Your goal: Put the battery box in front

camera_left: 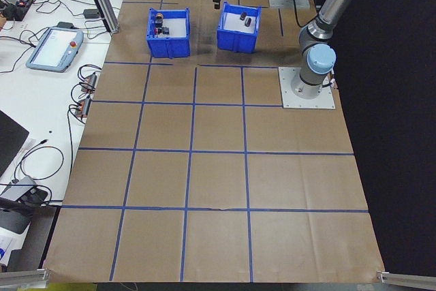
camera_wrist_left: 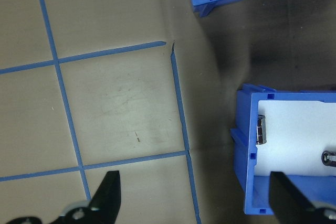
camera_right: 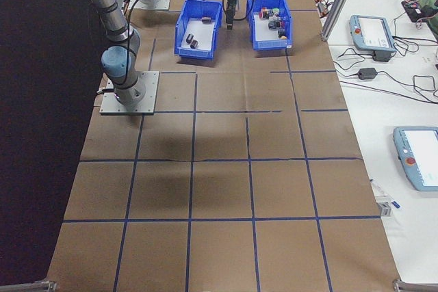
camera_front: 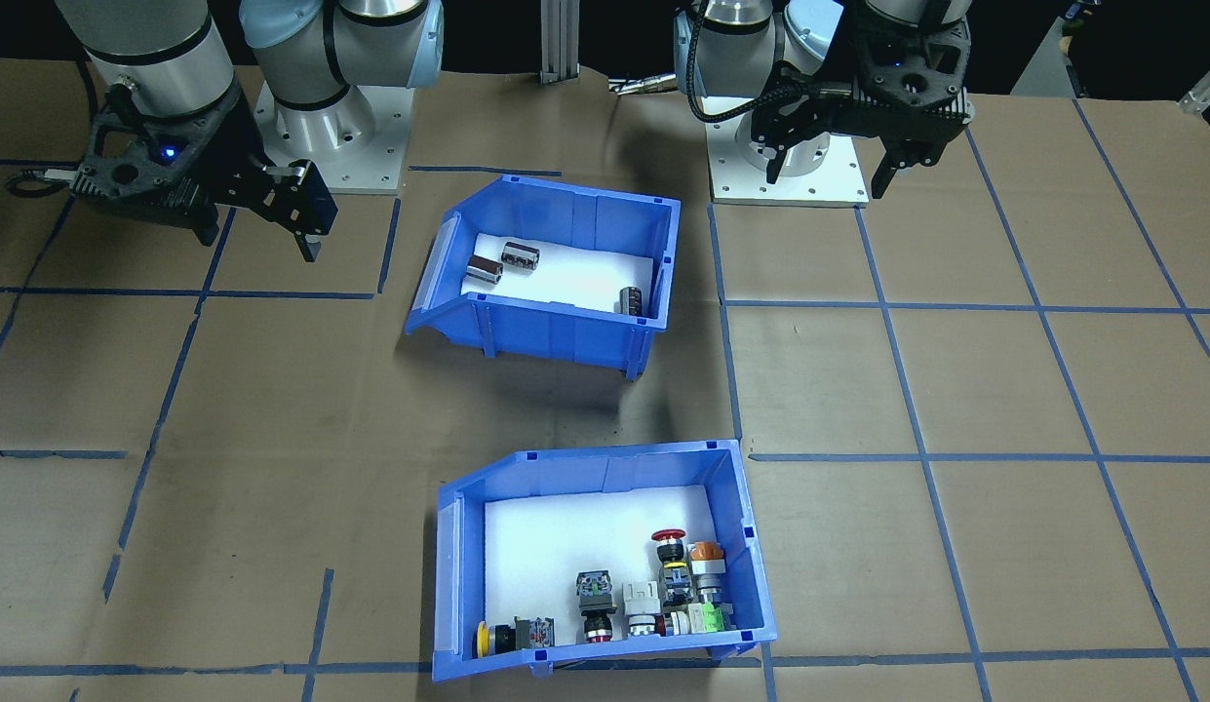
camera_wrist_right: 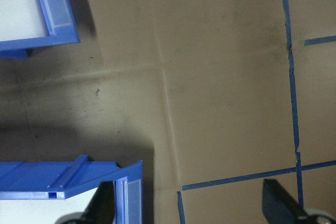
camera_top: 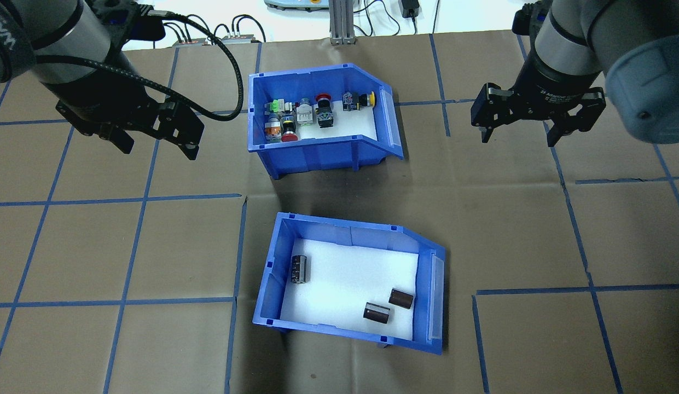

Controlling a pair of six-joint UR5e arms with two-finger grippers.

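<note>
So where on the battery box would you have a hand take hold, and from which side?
Probably the tall side wall of the battery box nearest the left hand, taken from above with one finger inside and one outside. That rim is straight, upright and bare apart from one cell lying close inside. The opposite end slopes low, a poorer hold.

Both arms are just hanging up off the counter (camera_top: 372, 191) right now, left gripper (camera_top: 156, 143) and right gripper (camera_top: 518, 135) each pointing down with fingers spread wide apart, gripping nothing at all.
</note>
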